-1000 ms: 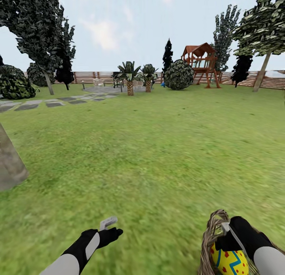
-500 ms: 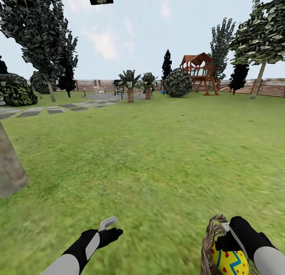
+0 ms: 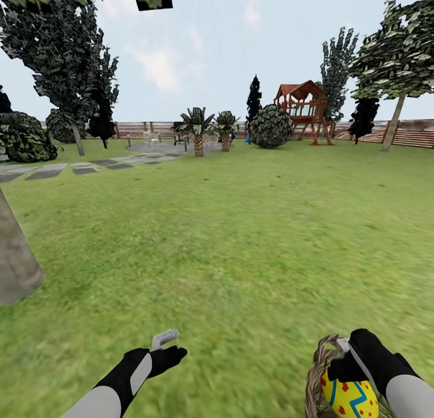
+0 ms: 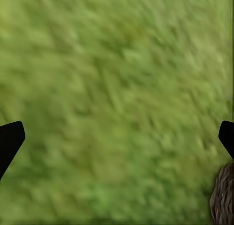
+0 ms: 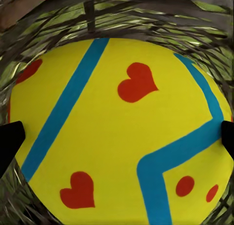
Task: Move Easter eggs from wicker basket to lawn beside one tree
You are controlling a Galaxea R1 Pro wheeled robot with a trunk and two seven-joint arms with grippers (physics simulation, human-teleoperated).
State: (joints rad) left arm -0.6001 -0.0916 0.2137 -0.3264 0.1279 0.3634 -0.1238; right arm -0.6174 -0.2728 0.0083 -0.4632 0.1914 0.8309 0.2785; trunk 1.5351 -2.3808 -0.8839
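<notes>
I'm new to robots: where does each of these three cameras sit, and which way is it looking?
Head view: on the robot's head, looking out over the lawn toward the fence; both arms show.
Left wrist view: by the left gripper, looking down at grass; dark fingertips show.
Right wrist view: by the right gripper, close over an egg in the basket.
Shared: the head view also shows that egg and basket.

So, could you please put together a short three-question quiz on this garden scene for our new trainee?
1. True or false: the right gripper is over the wicker basket.
2. What lies under the left gripper? A) stepping stones B) lawn C) the basket
3. Fill in: the Easter egg is yellow with ____ bands and red marks.

Key
1. True; the egg sits close between its fingertips.
2. B.
3. Blue.
</notes>
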